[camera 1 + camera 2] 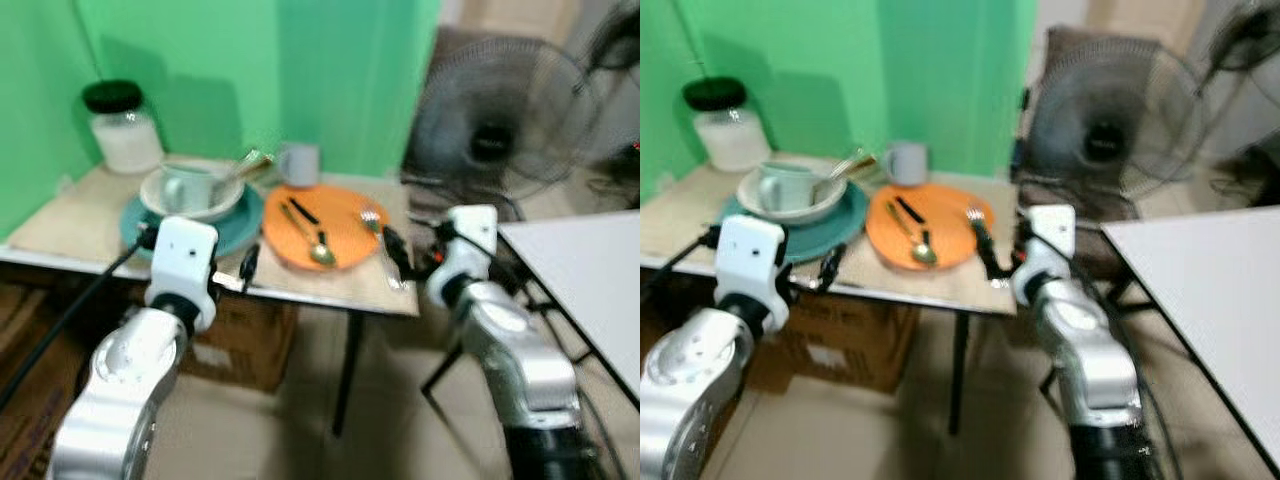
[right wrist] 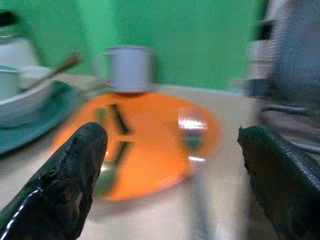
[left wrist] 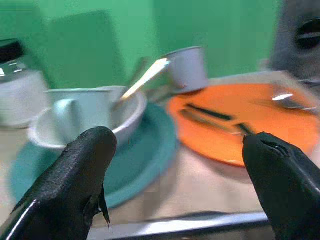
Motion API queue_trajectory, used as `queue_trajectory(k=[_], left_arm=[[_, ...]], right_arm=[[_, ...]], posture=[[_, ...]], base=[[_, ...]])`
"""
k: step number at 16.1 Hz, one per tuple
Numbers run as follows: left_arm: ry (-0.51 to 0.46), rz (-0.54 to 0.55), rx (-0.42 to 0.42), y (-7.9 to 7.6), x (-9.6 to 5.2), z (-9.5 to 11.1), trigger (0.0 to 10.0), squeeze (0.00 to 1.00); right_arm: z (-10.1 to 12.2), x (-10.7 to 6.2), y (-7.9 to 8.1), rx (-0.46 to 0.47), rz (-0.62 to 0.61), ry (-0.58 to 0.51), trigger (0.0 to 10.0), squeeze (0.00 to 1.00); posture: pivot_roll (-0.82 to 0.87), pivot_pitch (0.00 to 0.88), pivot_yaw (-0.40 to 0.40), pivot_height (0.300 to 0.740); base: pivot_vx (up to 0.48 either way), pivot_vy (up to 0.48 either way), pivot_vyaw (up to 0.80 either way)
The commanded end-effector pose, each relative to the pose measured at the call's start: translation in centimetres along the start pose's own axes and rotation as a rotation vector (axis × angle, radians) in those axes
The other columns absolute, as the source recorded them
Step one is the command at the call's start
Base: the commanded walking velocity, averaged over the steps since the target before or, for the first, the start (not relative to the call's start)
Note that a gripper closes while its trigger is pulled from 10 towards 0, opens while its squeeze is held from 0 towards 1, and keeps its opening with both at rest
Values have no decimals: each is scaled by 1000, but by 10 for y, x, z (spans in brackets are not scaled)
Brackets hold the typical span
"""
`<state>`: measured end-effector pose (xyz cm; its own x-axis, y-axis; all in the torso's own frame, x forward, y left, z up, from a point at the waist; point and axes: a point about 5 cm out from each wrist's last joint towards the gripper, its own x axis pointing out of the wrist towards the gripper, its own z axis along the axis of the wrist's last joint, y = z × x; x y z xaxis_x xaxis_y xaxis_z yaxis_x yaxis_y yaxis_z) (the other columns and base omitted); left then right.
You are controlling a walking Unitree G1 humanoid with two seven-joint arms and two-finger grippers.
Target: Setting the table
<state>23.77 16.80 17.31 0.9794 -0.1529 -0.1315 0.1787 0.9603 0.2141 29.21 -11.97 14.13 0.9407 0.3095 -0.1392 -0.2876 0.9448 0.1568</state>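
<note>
Approach step, judging by the pose: both grippers are being held wide open and empty at the near table edge. Left gripper [image 1: 247,268] is facing the teal plate [image 1: 236,230] stacked with a white bowl [image 1: 195,208]; right gripper [image 1: 394,254] is sitting beside the round orange plate [image 1: 340,215] at frame centre, which holds a gold spoon [image 1: 318,250] and silver fork [image 1: 371,217]. Next: closing on one utensil.

No readable txt, labels or nos. anywhere.
</note>
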Motion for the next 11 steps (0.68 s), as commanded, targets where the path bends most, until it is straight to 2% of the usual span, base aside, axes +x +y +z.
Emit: queue_trajectory(k=[1,7,8,9,10,11], left_arm=[[-15,-1,3,-1,1,4,10000,0],[-8,9,4,0,-2,2,10000,0],[15,4,52,-1,-3,-2,10000,0],[19,-10,64,-2,-3,-3,10000,0],[26,-26,75,-3,-3,-4,10000,0],[31,-62,78,-6,-4,-6,10000,0]], right_arm=[[3,0,-1,-22,2,-1,10000,0],[2,4,3,-28,55,17,10000,0],[-2,8,2,2,48,95,10000,0],[-4,9,1,7,43,127,10000,0],[-3,11,1,14,60,122,10000,0],[-3,15,-1,-22,75,127,10000,0]], posture=[[35,0,-44,740],[44,0,-61,740],[48,0,-62,740],[46,0,-59,740],[44,0,-55,740],[35,0,-46,740]], base=[[319,0,0],[312,0,0],[0,0,0],[0,0,0],[0,0,0],[0,0,0]])
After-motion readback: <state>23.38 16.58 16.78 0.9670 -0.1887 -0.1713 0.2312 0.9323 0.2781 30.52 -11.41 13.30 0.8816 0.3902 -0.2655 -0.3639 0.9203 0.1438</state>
